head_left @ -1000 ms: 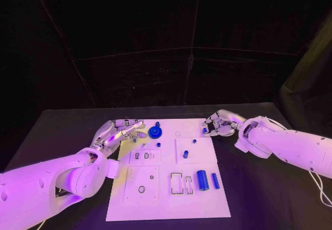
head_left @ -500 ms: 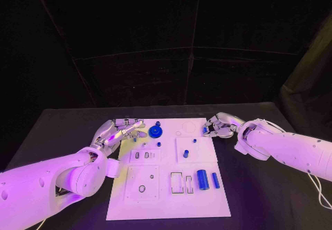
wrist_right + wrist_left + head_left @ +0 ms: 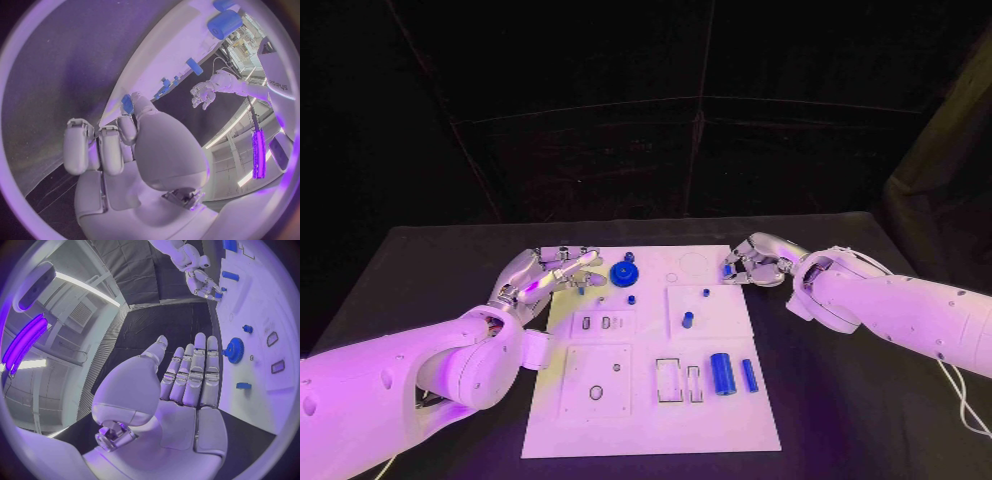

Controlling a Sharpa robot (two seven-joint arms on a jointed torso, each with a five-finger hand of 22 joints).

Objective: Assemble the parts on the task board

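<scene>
The white task board (image 3: 653, 410) lies in the middle of the table. A blue gear (image 3: 623, 273) stands near its far edge, with small blue pegs (image 3: 630, 300) nearby. A thick blue cylinder (image 3: 721, 375) and a thin one (image 3: 749, 376) lie at the near right. My left hand (image 3: 553, 270) hovers open at the board's far left corner, fingers straight (image 3: 187, 385), beside the gear (image 3: 235, 350). My right hand (image 3: 754, 260) is curled at the far right edge and pinches a small blue part (image 3: 127, 103) between thumb and finger.
Black table (image 3: 444, 260) surrounds the board, with bare room on both sides. Several empty slots (image 3: 678, 382) are cut in the board's near half. A dark curtain hangs behind the table.
The left hand's fingers have stayed as they were. The right hand has edged slightly farther from me, still pinching the small part.
</scene>
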